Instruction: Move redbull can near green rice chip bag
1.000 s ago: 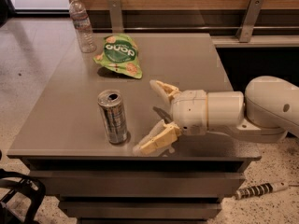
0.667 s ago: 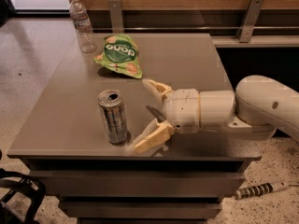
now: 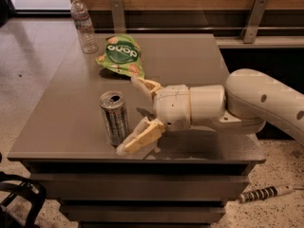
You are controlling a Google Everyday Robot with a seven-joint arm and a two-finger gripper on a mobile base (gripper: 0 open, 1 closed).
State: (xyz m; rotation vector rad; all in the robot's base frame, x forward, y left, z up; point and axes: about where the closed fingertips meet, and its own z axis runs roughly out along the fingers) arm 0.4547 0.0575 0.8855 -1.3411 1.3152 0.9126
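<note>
The redbull can (image 3: 114,118) stands upright near the front left of the grey table (image 3: 190,70). The green rice chip bag (image 3: 120,55) lies further back on the table, behind the can. My gripper (image 3: 130,114) reaches in from the right, open. Its two tan fingers spread wide just right of the can, one finger (image 3: 142,136) by the can's base and the other behind it towards the bag. The can is not between the fingers and not held.
A clear plastic water bottle (image 3: 83,24) stands at the table's back left corner, next to the bag. My white arm (image 3: 247,103) stretches across the table's right half. A wooden wall with metal brackets runs behind. A dark object sits on the floor at bottom left.
My gripper has moved left towards the can, its open fingers now close beside it. The can and bag have not moved.
</note>
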